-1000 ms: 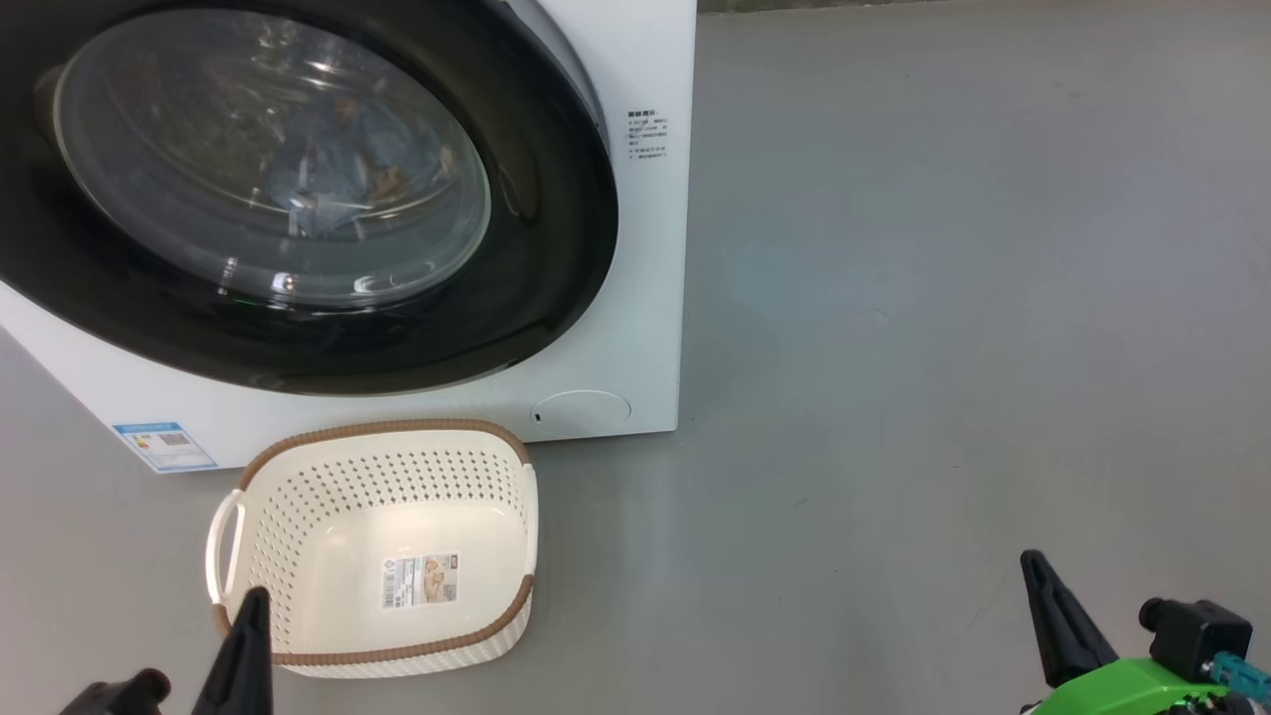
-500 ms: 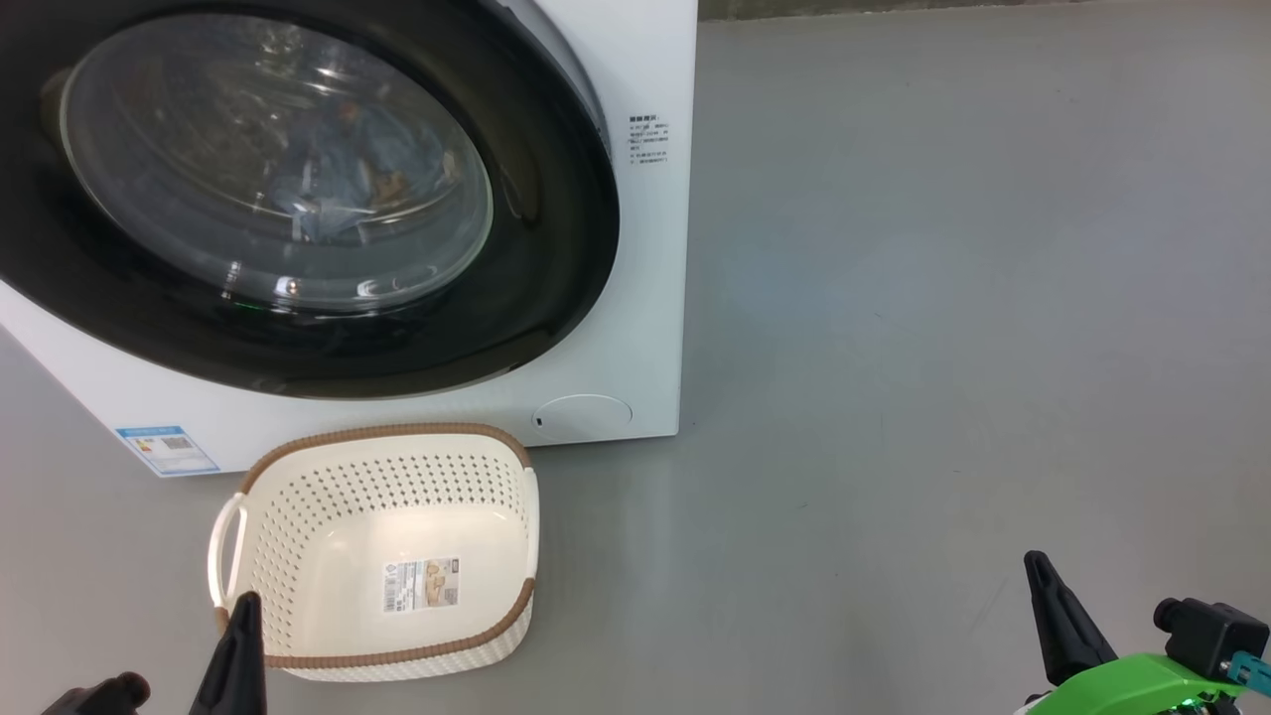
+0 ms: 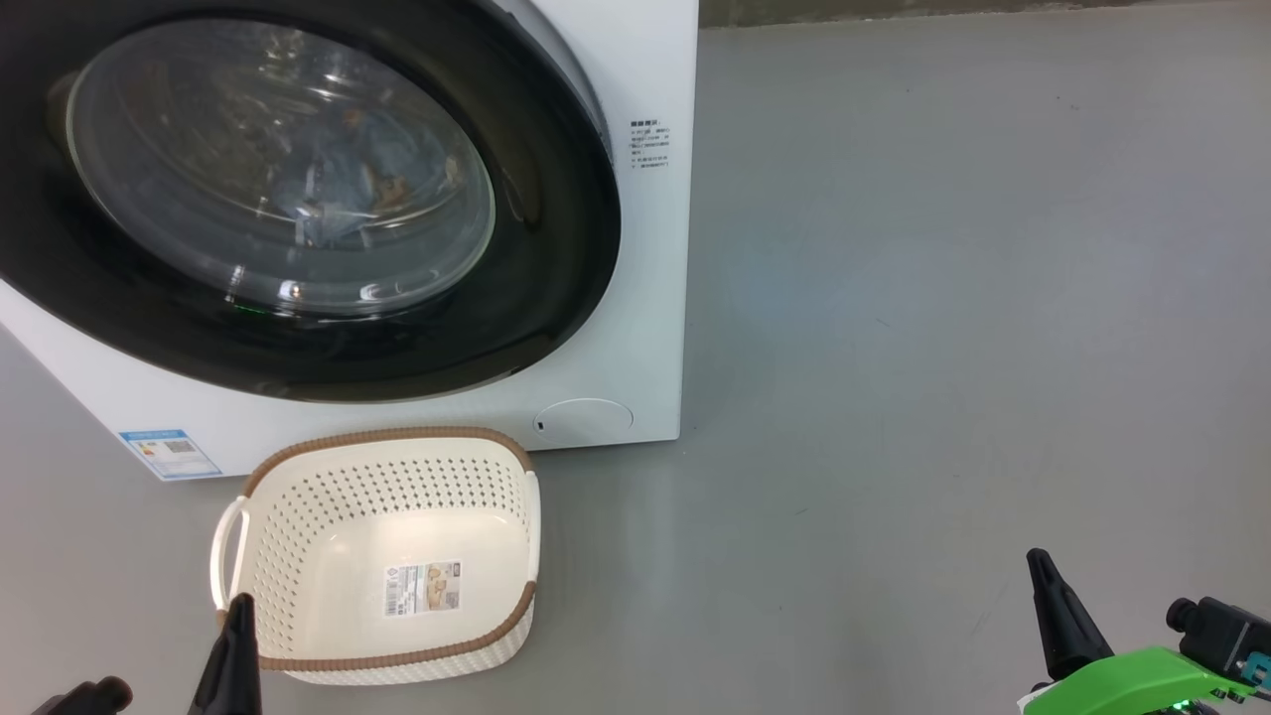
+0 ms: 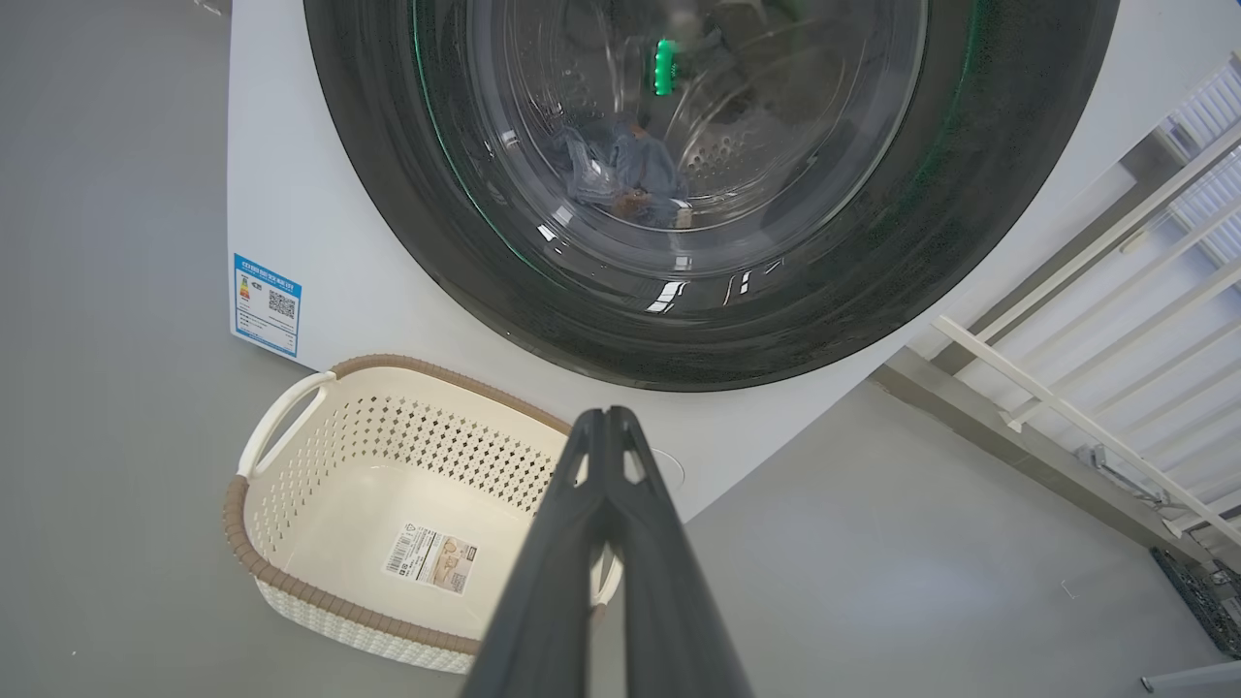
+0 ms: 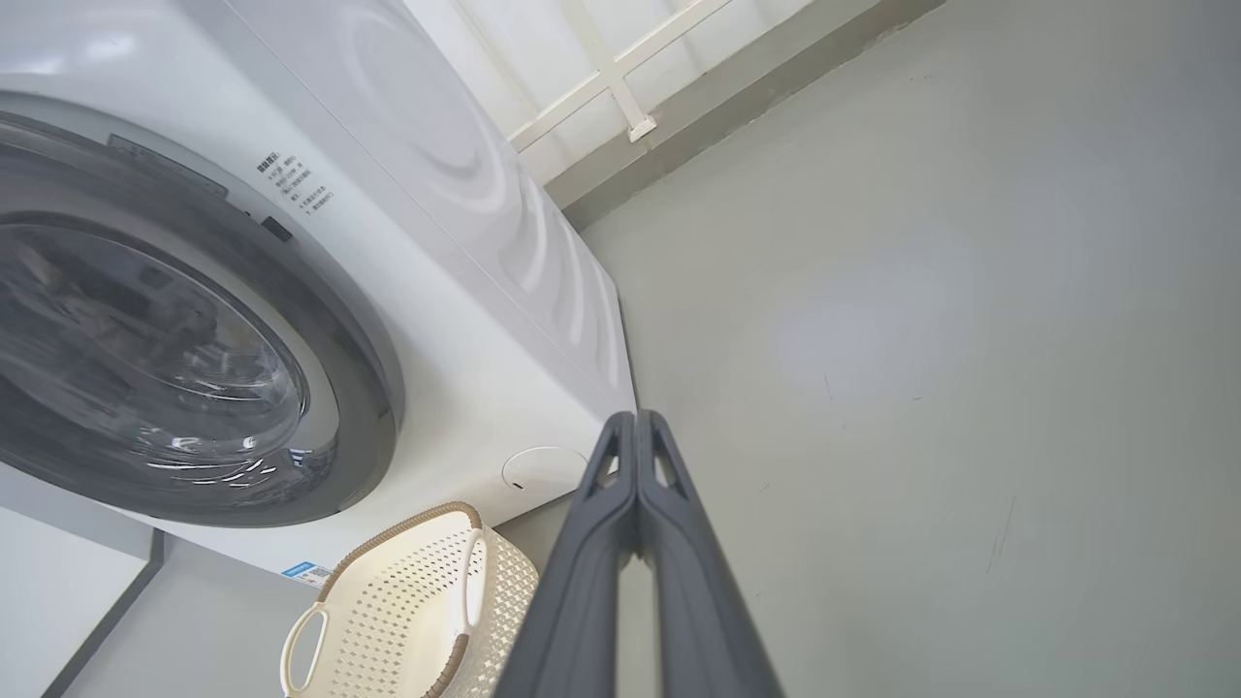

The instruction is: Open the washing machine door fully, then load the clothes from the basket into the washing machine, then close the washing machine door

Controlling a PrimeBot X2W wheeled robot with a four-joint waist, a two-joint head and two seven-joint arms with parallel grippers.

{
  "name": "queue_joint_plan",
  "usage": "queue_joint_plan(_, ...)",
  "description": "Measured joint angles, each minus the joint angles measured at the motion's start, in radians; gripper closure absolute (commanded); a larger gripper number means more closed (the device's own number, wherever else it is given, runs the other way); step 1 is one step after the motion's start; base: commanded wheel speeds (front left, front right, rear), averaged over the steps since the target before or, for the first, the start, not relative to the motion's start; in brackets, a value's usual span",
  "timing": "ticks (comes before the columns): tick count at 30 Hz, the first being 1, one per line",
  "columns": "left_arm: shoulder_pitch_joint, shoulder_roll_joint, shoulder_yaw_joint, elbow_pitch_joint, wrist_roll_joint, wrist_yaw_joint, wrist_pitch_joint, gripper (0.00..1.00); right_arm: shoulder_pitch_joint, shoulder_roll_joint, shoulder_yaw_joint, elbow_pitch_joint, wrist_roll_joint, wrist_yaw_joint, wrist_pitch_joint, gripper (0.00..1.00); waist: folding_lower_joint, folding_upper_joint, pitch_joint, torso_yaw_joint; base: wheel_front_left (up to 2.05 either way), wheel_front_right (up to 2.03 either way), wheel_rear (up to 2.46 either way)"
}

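The washing machine door (image 3: 298, 199) fills the upper left of the head view, its glossy black rim lying flat against the white front of the washing machine (image 3: 640, 328), so it looks closed. Through the bulging glass centre, the clothes (image 3: 338, 184) show as a light-blue heap with orange marks inside the drum. Below the door, at the lower right of the machine's front, sits the round service flap (image 3: 583, 421), and at the lower left a small blue sticker (image 3: 169, 454). The basket (image 3: 387, 435) stands on the grey floor (image 3: 943, 298) at the lower left of the frame, just in front of the machine, upright, its cream floor bare but for a label sticker (image 3: 422, 588). In the left wrist view the left gripper (image 4: 609, 417) rises from the bottom edge with its two dark fingers pressed together, holding nothing, its tip over the basket's far rim. In the right wrist view the right gripper (image 5: 636, 417) has its fingers pressed together too, nothing between them, over open floor to the right of the machine. A white railing (image 4: 1066, 388) runs along the right side of the left wrist view
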Motion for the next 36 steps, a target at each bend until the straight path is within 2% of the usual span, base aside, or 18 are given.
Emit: queue_joint_plan(36,-0.009,-0.045,0.049,-0.018,-0.318,0.000,0.106,1.00,-0.002,0.038,-0.046,-0.042,0.332,0.000,0.102,1.00,-0.0001,0.0000,-0.018,0.003,0.00,0.00,0.00)
